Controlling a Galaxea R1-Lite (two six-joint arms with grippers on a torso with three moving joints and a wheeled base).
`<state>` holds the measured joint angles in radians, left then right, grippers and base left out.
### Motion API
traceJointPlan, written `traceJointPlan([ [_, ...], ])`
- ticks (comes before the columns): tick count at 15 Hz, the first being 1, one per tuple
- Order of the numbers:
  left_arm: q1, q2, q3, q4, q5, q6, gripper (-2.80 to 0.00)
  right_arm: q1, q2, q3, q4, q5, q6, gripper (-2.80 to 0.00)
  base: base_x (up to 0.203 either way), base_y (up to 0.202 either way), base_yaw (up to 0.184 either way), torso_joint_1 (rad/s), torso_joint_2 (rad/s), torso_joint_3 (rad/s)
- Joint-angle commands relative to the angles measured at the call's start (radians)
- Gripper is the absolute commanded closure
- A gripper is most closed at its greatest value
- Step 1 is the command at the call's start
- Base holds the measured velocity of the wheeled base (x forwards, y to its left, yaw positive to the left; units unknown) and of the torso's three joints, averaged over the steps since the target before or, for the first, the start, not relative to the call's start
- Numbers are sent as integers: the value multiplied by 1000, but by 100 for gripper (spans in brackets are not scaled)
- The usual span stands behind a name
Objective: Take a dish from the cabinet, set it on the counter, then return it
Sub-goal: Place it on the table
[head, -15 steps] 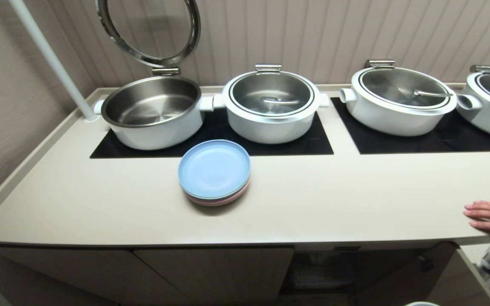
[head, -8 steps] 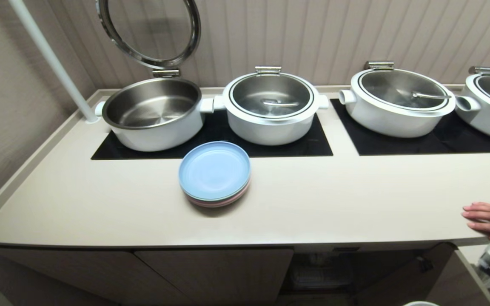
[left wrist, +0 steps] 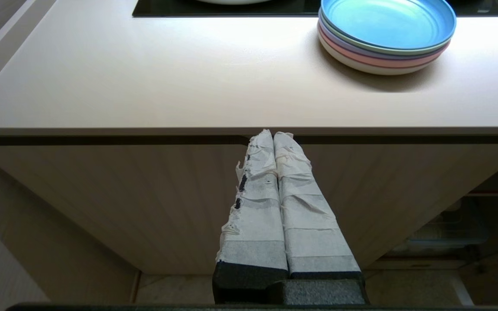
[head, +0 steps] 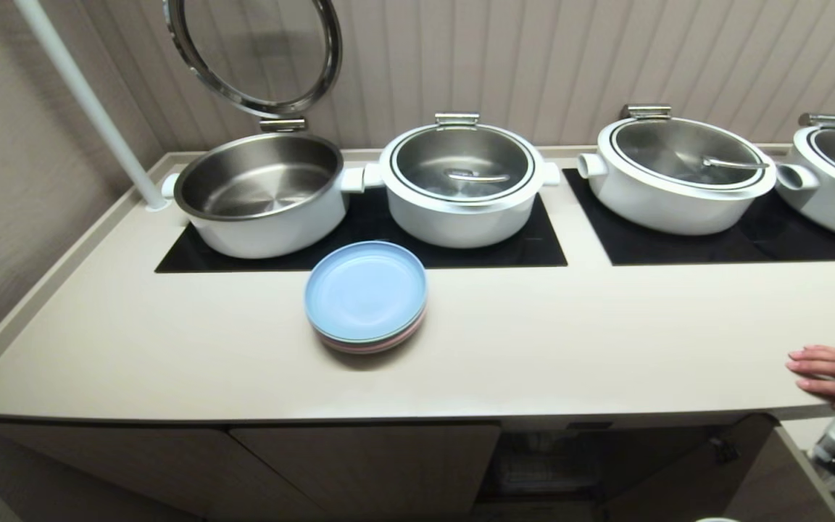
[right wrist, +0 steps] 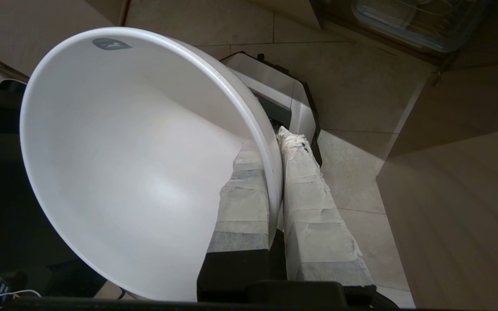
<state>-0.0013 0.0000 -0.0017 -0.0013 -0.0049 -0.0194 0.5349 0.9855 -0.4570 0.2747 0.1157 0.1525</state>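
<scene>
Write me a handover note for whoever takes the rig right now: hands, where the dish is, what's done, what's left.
Right hand: shut on the rim of the white bowl, held low in front of the open cabinet, above the floor.
Left hand: shut, empty, parked in front of a closed cabinet door below the counter edge.
Done: bowl taken out of the cabinet.
Left: set it on the counter, then return it.
Note: stacked plates on the counter; a person's hand rests on its right end.
</scene>
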Motion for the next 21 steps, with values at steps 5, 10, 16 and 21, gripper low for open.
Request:
traceJointPlan([
  [5,1,0,0,0,0,-1,0,-2,34,-21,-1,1,3,0,0,0,0,0,0,0],
  [10,0,0,0,0,-1,-1,0,-6,133,-84,-14,-4,72,0,0,0,0,0,0,0],
  [16,1,0,0,0,0,-1,0,-94,316,-187,-66,-8,94,0,0,0,0,0,0,0],
  [21,0,0,0,0,-1,-1,0,-207,485,-330,-96,-13,91,0,0,0,0,0,0,0],
])
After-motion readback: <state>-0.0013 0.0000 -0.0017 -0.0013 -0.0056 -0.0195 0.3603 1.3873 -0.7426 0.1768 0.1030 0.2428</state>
